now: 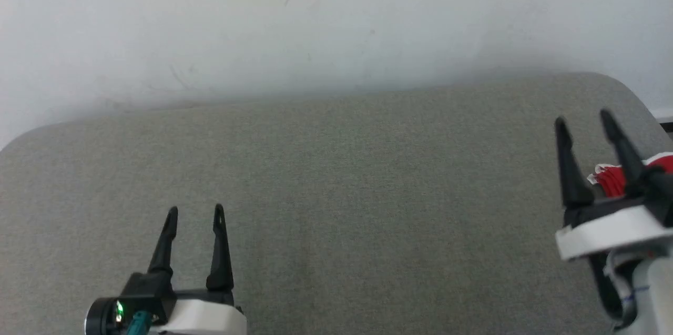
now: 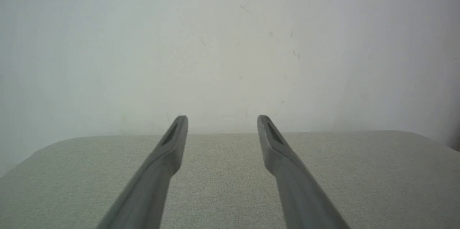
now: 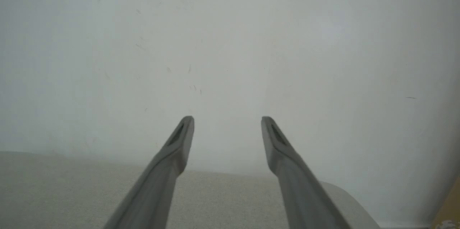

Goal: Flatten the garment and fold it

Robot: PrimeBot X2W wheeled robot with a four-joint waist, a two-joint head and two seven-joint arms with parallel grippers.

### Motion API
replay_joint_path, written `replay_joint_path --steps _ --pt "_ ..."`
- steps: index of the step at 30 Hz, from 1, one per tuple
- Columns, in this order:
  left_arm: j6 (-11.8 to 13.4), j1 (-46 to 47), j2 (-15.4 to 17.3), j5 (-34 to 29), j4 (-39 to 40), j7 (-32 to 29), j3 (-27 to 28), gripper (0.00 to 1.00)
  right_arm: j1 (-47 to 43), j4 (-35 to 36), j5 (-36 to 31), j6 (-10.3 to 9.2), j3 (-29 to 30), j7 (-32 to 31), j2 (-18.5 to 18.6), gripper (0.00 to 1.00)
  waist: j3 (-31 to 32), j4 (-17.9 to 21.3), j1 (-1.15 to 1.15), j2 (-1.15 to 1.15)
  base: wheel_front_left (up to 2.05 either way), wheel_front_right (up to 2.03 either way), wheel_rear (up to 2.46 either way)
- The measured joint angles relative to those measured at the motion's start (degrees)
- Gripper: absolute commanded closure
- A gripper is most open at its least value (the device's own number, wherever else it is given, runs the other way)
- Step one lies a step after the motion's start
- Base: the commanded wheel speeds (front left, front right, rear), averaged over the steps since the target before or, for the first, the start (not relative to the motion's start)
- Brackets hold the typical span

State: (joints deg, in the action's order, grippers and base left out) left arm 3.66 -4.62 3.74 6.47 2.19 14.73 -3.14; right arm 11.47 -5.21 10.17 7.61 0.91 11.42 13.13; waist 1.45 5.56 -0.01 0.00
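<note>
The red garment (image 1: 610, 182) is a bunched-up lump at the far right edge of the head picture. It lies on the grey desk (image 1: 336, 177), and my right hand (image 1: 582, 118) hides most of it. That hand's two fingers are apart and hold nothing. My left hand (image 1: 194, 211) is at the lower left, well away from the garment. Its fingers are apart too, with nothing in them.

I think a few things could go wrong. The garment seems close to the desk's right side, so a bump from my right hand might push it off. I can see so little of it that I may pinch two layers at once, and then it won't lie flat. My left hand has far to reach and might drag the cloth into a worse heap.
</note>
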Motion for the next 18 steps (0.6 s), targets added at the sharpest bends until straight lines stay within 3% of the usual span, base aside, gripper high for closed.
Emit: replay_joint_path --steps 7,18 --pt "0.43 -2.48 -0.24 0.00 -1.93 -0.01 -0.69 0.00 -10.20 3.27 -1.90 0.00 1.12 1.48 -7.99 0.00 0.92 -2.28 0.00 0.00 0.00 0.00 0.00" --pt "0.31 -3.47 -0.35 -0.63 -4.39 -0.01 -1.09 0.00 -16.33 2.33 -4.04 0.00 0.82 2.76 -9.96 0.00 0.72 -3.19 0.01 0.00 0.00 0.00 0.00"
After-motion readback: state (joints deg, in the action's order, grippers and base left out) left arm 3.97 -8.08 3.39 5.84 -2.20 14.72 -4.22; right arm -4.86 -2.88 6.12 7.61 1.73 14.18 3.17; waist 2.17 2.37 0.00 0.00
